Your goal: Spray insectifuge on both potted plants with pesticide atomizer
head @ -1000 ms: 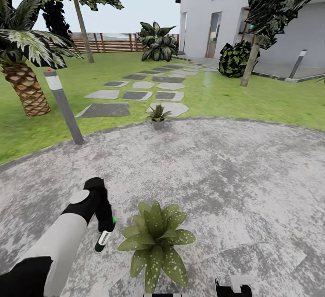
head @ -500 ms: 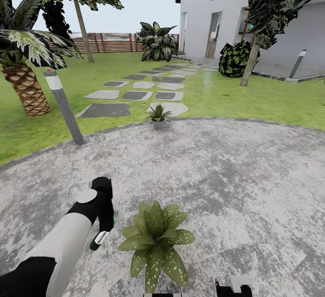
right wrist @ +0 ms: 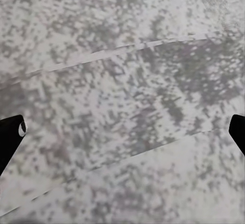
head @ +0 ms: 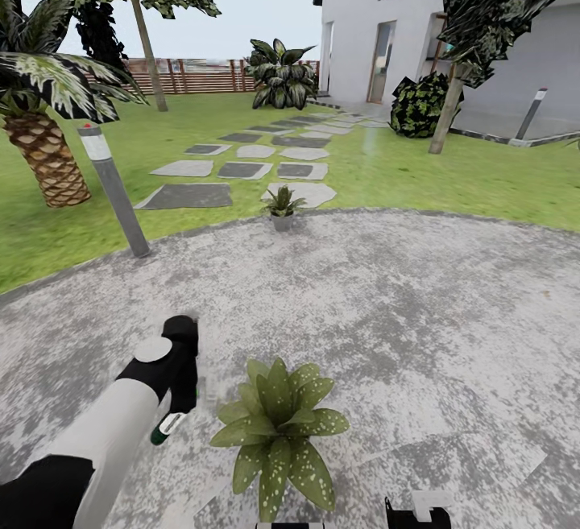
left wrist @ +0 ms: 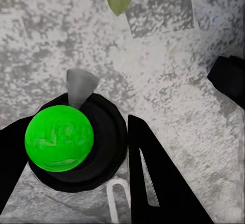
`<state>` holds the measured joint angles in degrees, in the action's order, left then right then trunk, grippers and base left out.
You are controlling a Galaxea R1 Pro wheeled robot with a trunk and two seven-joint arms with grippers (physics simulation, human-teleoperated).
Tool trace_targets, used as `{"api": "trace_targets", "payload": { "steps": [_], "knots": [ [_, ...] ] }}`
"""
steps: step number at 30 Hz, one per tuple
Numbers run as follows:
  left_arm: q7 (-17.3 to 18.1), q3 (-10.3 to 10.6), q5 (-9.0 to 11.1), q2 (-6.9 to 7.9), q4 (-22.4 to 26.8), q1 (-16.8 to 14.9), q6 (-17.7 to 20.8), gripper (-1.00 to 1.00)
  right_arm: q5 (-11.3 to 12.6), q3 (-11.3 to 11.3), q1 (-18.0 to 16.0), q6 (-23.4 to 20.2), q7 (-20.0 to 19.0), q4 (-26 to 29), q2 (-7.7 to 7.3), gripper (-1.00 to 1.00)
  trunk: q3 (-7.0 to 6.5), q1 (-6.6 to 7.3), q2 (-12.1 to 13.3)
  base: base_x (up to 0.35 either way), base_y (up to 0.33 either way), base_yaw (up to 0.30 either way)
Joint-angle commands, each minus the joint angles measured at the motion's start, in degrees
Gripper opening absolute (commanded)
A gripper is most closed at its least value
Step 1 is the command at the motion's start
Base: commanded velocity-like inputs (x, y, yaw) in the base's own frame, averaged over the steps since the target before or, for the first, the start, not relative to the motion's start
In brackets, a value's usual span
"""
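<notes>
My left gripper (head: 185, 400) is shut on the pesticide atomizer (head: 167, 426), a slim pale bottle with a green end that slants down towards the patio. In the left wrist view the atomizer (left wrist: 61, 139) shows end-on as a green ball on a dark round base between the black fingers (left wrist: 153, 183). The near potted plant (head: 278, 428) stands just right of that gripper, its leaf tips close to the bottle. At the patio's far edge stands the second potted plant (head: 282, 205). My right gripper (right wrist: 122, 132) hangs open over bare paving.
A grey lamp post (head: 114, 191) stands at the patio's left rim, with a palm (head: 44, 150) behind it. Stepping stones (head: 242, 168) cross the lawn towards the white house (head: 379, 22). The speckled patio (head: 419, 328) is wide to the right.
The left wrist has turned a little, swinging the atomizer's green end down and to the left, away from the near plant. The camera and the plants have not shifted.
</notes>
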<state>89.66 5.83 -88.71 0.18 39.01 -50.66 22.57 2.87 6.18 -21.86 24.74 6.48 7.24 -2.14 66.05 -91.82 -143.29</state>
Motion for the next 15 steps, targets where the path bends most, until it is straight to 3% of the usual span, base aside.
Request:
{"api": "trace_targets", "payload": {
  "steps": [1, 5, 10, 13, 15],
  "knots": [
    [0.34, 0.15, -0.16, 0.1, -0.02, 0.49, 0.58, -1.0, 0.3, 0.5, -0.03, 0.14, 0.28, -0.03, -0.01, 1.0, 0.05, 0.01, -0.02, 0.0, 0.0, 0.0],
    [0.34, 0.08, 0.03, -0.93, 0.39, 0.72, 0.88, -1.0, 0.3, 0.5, -0.03, 0.14, 0.28, -0.03, -0.05, 1.0, 0.05, 0.01, -0.02, 0.0, 0.0, 0.0],
    [0.34, 0.17, 0.0, -4.37, 0.73, -1.95, 1.14, -1.0, 0.3, 0.5, -0.03, 0.14, 0.28, -0.03, -0.06, 1.0, 0.05, 0.01, -0.02, 0.0, 0.0, 0.0],
    [0.34, 0.18, 0.06, -5.14, 0.3, -4.91, 1.16, -1.0, 0.3, 0.49, -0.03, 0.14, 0.28, -0.03, -0.06, 1.0, 0.05, 0.01, -0.02, 0.0, 0.0, 0.0],
    [0.34, 0.1, -0.23, -4.91, 0.06, -4.69, 1.02, -1.0, 0.3, 0.5, -0.03, 0.14, 0.28, -0.03, -0.06, 1.0, 0.05, 0.01, -0.02, 0.0, 0.0, 0.0]
  ]
}}
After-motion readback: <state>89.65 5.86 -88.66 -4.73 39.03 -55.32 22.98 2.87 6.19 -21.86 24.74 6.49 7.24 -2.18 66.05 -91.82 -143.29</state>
